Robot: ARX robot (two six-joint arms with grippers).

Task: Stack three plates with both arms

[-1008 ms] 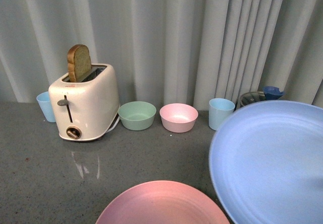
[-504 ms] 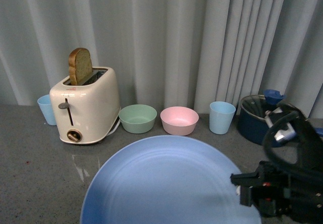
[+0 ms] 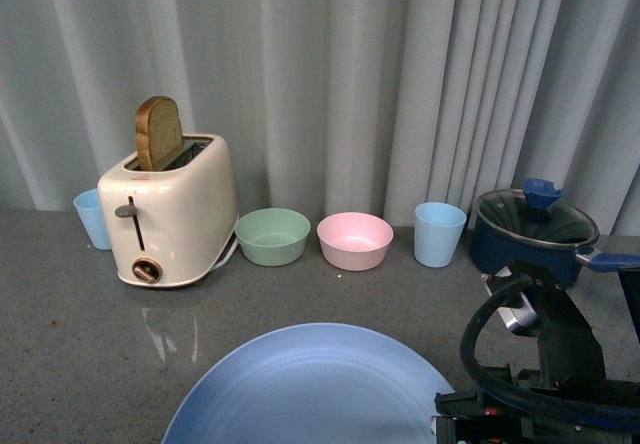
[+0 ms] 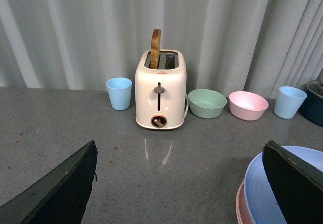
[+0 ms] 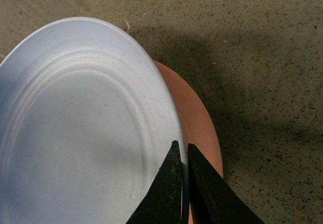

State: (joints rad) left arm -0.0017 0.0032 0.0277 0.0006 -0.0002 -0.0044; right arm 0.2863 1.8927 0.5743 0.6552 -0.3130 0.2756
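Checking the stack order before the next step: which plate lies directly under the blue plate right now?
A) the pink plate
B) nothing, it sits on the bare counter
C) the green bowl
A: a pink plate rim pokes out beneath the blue plate, which the right gripper pinches at its edge.

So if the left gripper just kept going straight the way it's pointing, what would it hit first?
Probably the toaster. The left gripper is open, and the grey counter ahead looks free up to it. The blue plate sits off to one side. Depth is uncertain.
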